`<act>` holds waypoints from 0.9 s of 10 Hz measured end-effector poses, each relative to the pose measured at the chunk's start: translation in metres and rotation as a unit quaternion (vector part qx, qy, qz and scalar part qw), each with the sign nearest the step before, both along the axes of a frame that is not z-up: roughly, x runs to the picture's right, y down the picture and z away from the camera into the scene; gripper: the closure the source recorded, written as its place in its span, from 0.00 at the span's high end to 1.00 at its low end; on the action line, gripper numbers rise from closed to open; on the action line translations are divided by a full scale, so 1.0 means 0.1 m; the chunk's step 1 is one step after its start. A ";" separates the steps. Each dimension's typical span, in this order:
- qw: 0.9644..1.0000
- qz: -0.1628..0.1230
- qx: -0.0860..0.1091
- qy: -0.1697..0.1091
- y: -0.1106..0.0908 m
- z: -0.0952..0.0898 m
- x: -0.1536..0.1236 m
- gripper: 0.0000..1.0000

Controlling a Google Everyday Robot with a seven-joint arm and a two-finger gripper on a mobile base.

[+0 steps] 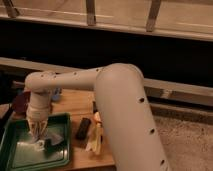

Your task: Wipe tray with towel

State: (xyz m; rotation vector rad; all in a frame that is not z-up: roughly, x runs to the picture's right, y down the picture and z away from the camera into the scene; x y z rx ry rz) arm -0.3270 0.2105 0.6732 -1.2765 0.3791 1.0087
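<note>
The dark-green tray [20, 159] lies at the front left of the wooden table, shallow with a raised rim and a glossy bottom. My gripper [37, 132] points down at a slant into the tray, over its middle. A small pale, crumpled towel [49, 141] hangs from the gripper tip above the tray bottom. The gripper holds the towel. My thick white arm [120, 115] reaches in from the right and hides the table's right part.
A dark purple bowl [20, 102] stands behind the tray at the left. A black flat object [83, 128], an orange item [96, 118] and a pale yellow item [95, 143] lie on the table [75, 105] right of the tray. A dark wall and railing stand behind.
</note>
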 end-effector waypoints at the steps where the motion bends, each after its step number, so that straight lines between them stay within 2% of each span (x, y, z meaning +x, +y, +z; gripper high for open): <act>1: 1.000 -0.011 -0.020 -0.013 0.22 -0.11 -0.11 0.00; 2: 0.998 -0.024 -0.042 -0.029 0.45 -0.22 -0.23 0.00; 4: 0.996 -0.037 -0.066 -0.045 0.67 -0.30 -0.32 0.00; 8: 0.996 -0.038 -0.065 -0.045 0.66 -0.30 -0.31 0.00; 9: 0.997 -0.039 -0.057 -0.039 0.67 -0.28 -0.29 0.00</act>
